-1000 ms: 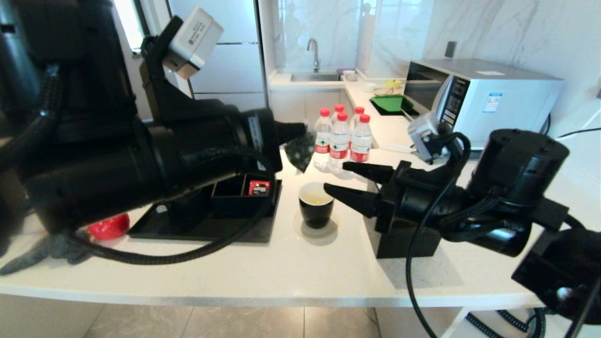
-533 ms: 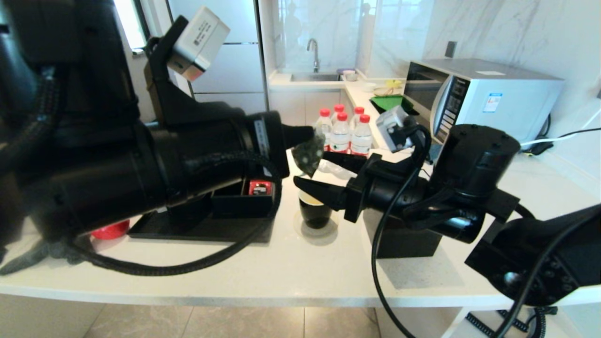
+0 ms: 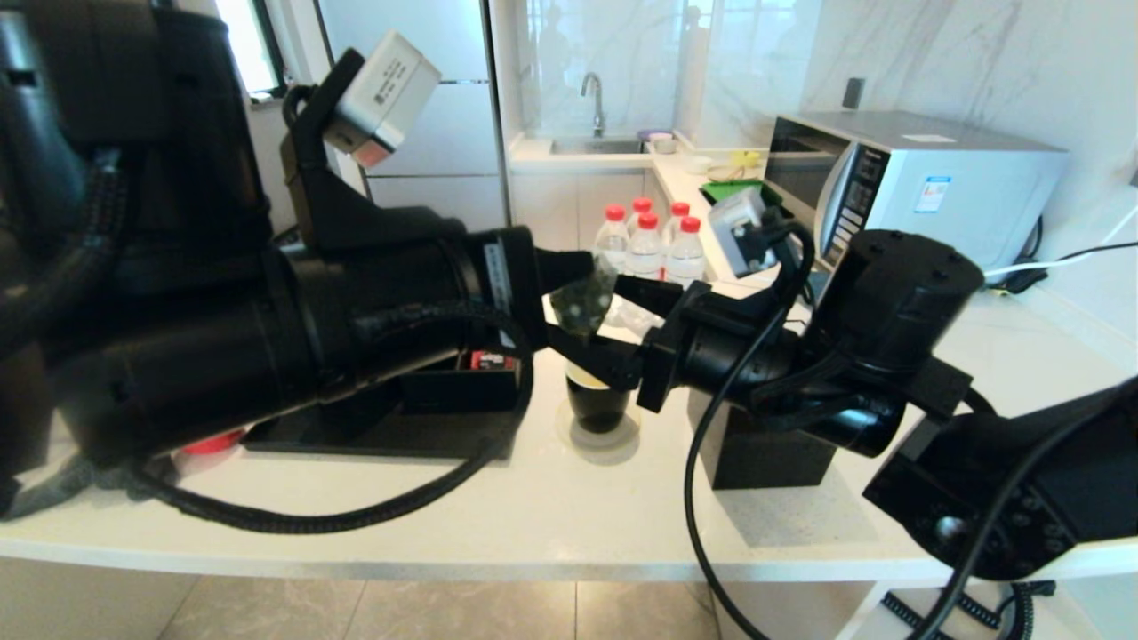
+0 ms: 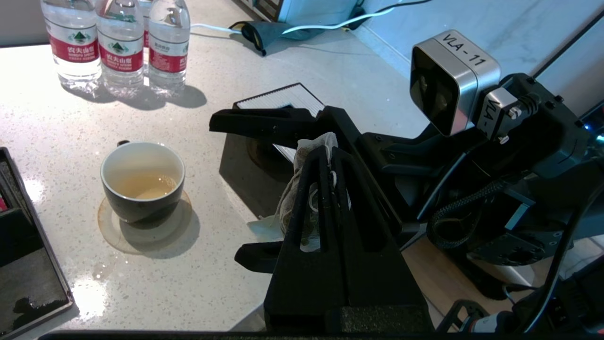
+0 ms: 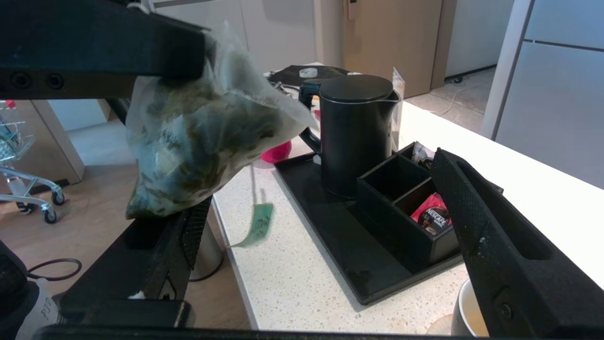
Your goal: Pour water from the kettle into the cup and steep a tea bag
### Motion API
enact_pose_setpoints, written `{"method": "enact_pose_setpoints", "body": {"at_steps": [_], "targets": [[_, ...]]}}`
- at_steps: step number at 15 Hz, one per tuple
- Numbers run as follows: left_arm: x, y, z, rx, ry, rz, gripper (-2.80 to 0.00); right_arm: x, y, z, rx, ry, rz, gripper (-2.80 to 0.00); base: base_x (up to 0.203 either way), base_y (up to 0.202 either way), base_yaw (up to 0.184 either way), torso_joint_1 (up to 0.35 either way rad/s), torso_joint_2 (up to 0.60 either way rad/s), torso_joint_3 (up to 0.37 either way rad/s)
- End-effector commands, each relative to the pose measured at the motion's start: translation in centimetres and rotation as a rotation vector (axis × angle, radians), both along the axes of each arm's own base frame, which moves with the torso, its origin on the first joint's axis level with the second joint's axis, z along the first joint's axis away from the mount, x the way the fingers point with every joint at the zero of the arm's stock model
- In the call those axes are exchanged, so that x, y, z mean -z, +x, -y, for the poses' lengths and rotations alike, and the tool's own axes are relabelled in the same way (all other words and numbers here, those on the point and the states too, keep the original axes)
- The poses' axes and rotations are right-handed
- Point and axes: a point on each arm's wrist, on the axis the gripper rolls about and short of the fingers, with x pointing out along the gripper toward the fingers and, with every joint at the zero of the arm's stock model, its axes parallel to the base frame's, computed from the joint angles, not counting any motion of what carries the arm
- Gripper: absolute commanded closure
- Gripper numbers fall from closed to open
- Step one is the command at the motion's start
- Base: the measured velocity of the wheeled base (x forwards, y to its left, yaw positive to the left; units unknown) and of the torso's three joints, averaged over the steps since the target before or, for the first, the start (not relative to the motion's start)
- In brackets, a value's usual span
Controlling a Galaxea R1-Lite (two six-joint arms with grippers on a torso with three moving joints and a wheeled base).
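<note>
- Left gripper point(image 3: 582, 267), clamped tight on the top of the tea bag point(image 3: 582, 302), is holding the sachet in the air above and a little behind the cup point(image 3: 597, 404); the bag is hanging clear of the liquid, already steeped.
- Right gripper point(image 3: 591, 316) is standing with its jaws spread wide on either side of the hanging tea bag, one finger at the left and one at the right in the right wrist view; it is gripping nothing.
- Cup is sitting on the white desk point(image 3: 533, 507) on a pale round saucer, already holding pale yellowish water point(image 4: 141, 186), so the pouring appears to be done.
- Kettle point(image 5: 354, 137) is standing upright with its lid shut on the black tray point(image 5: 330, 241), beside a divided black box holding a small red packet point(image 5: 432, 217).
- Remaining work, judging from this layout: the tea bag is waiting to be passed to the right gripper and put away; the wide right gripper may be preparing to take or steady it.
- Desk is also carrying five red-capped bottles point(image 3: 645, 244) behind the cup and a black tissue box point(image 3: 756, 453) just to the right of the cup.
- Room is showing as a kitchen: a microwave point(image 3: 916, 187) at the right rear, a sink with a tap point(image 3: 594, 102) farther back, marble-patterned walls.
</note>
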Motion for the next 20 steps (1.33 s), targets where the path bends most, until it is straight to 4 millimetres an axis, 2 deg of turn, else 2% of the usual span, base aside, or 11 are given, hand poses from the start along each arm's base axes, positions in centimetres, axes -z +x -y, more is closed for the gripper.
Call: {"method": "enact_pose_setpoints", "body": {"at_steps": [1,7,15,16,20], "targets": [[0.0,0.0,0.0,-0.001,-0.003,0.0,0.0,-0.3,-0.2,0.0,-0.006,0.008,0.009,-2.8,0.0,0.0,0.0,0.0,0.0,0.0],[-0.1,0.0,-0.1,-0.006,-0.006,0.003,0.0,0.1,-1.5,-0.7,-0.046,-0.003,-0.003,-2.8,0.0,0.0,0.0,0.0,0.0,0.0],[-0.2,0.0,-0.2,-0.007,-0.008,0.005,0.0,0.4,-1.6,-0.8,-0.05,-0.009,-0.008,-2.8,0.0,0.0,0.0,0.0,0.0,0.0],[-0.2,0.0,-0.2,-0.007,-0.008,0.004,0.0,0.4,-1.6,-0.7,-0.05,-0.004,-0.004,0.0,0.0,0.0,0.0,0.0,0.0,0.0],[-0.2,0.0,-0.2,-0.007,-0.008,0.004,0.0,0.3,-1.6,-0.7,-0.05,0.0,-0.001,0.0,0.0,0.0,0.0,0.0,0.0,0.0]]}}
